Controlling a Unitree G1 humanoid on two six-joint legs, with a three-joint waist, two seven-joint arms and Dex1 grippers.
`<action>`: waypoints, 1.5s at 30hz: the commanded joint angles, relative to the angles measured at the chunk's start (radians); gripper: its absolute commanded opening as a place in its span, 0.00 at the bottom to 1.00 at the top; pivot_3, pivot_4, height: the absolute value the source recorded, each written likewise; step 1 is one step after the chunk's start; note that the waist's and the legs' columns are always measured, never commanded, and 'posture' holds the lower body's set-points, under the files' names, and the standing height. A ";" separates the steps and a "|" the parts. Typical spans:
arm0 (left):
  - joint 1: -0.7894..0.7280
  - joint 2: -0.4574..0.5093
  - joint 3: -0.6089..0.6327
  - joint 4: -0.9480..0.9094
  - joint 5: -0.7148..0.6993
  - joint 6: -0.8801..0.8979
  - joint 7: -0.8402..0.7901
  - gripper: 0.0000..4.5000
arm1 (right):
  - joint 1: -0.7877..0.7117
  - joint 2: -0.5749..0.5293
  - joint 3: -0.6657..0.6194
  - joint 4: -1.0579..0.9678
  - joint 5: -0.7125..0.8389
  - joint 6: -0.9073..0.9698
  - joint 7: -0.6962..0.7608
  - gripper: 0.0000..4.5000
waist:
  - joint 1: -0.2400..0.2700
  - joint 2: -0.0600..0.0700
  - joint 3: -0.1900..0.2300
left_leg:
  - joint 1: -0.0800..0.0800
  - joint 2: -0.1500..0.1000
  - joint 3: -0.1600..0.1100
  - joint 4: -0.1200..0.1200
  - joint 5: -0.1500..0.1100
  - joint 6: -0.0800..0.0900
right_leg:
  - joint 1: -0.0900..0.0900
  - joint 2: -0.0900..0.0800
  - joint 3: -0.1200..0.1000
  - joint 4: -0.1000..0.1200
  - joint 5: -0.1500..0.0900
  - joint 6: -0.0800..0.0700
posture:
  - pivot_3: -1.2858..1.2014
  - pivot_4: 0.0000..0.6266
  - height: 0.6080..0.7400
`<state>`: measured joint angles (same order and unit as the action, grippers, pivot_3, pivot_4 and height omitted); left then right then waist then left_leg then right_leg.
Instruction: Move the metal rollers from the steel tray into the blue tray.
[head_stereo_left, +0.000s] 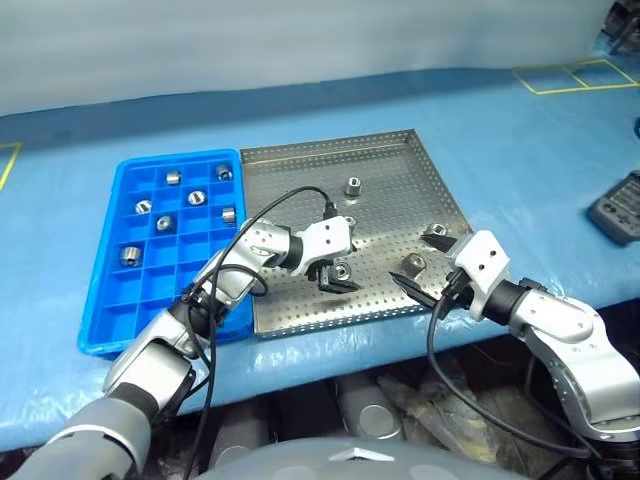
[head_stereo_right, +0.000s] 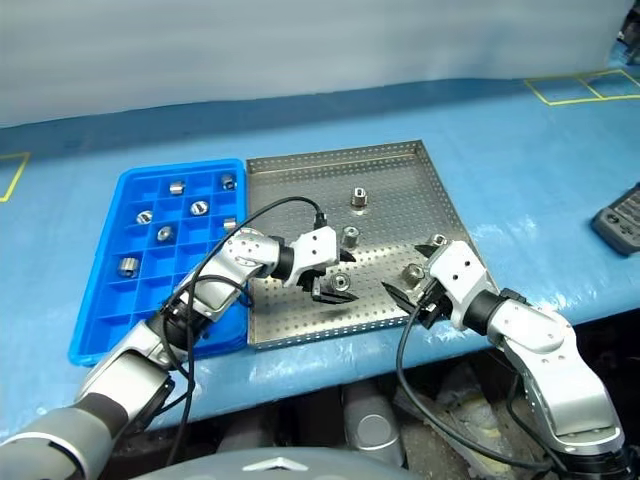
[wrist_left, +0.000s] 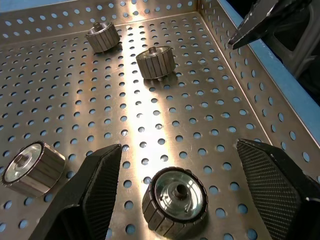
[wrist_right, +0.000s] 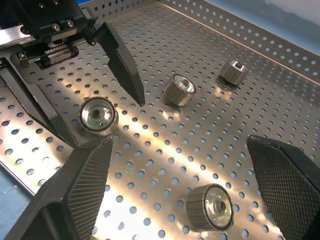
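The left gripper (head_stereo_left: 334, 272), jaws apart, straddles a metal roller (wrist_left: 175, 201) near the steel tray's (head_stereo_left: 300, 170) front edge. Closing comes next, probably. The right gripper's (head_stereo_left: 427, 270) jaws stand apart, empty.

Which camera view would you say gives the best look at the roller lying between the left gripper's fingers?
The left wrist view: that roller lies close, end-on, its central hole plain, between the open left gripper. The right wrist view shows it from the other side. In both eye views it is a small speck on the steel tray.

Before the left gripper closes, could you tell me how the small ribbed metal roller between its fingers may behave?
The small ribbed metal roller looks solid steel, so probably rigid and heavy for its size. Resting on its flat end, it should stay put, though tipped over it could roll across the perforated steel tray.
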<state>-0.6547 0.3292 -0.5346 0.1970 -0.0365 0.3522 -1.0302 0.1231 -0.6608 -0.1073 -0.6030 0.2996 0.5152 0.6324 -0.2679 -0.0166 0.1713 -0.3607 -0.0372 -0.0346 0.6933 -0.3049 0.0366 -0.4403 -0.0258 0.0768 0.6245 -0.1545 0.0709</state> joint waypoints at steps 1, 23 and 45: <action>-0.011 -0.007 -0.008 0.018 0.034 -0.023 -0.001 0.88 | -0.009 0.008 -0.002 -0.032 0.013 -0.005 -0.005 1.00 | -0.016 0.000 0.000 | 0.000 0.000 0.000 0.000 0.000 0.000 | 0.000 0.000 0.000 0.000 0.000 0.000 | 0.37 0.24 1.00; 0.036 0.017 0.023 0.019 0.104 -0.021 0.036 0.54 | -0.081 0.014 0.056 0.001 0.005 -0.015 0.004 1.00 | -0.025 0.000 0.000 | 0.000 0.000 0.003 0.000 -0.001 0.002 | -0.002 0.000 0.005 0.000 0.001 0.003 | 0.39 0.24 1.00; 0.207 0.210 0.322 -0.412 0.022 0.144 0.134 0.39 | -0.264 0.035 0.227 0.217 -0.043 -0.074 0.109 1.00 | 0.006 0.000 0.000 | 0.000 0.000 0.004 0.000 -0.002 0.003 | -0.005 -0.001 0.006 0.000 0.001 0.004 | 0.45 0.24 1.00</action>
<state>-0.4591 0.5148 -0.2777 -0.1228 0.0119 0.4617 -0.9131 -0.1176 -0.6319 0.1145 -0.3878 0.2564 0.4752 0.7244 -0.2614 -0.0171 0.1716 -0.3611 -0.0368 -0.0301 0.6931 -0.3068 0.0395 -0.4450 -0.0264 0.0827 0.6250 -0.1530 0.0747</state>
